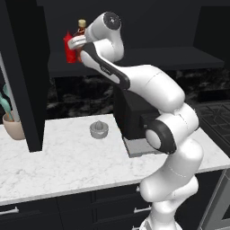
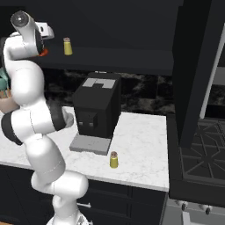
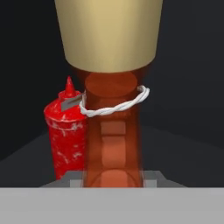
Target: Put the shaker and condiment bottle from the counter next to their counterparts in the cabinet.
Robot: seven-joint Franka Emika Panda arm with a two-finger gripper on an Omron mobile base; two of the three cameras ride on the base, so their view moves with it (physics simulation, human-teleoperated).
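Up at the cabinet (image 1: 134,63) shelf, the fingers (image 3: 113,181) clenched the bottle (image 3: 113,131) just beside the red squeeze bottle (image 3: 67,131), ready to set down there; the shaker (image 2: 114,160) waited on the desk (image 2: 140,145).

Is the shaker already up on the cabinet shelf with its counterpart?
No, the shaker stands on the counter in front of the coffee machine, while the other shaker sits alone on the shelf.
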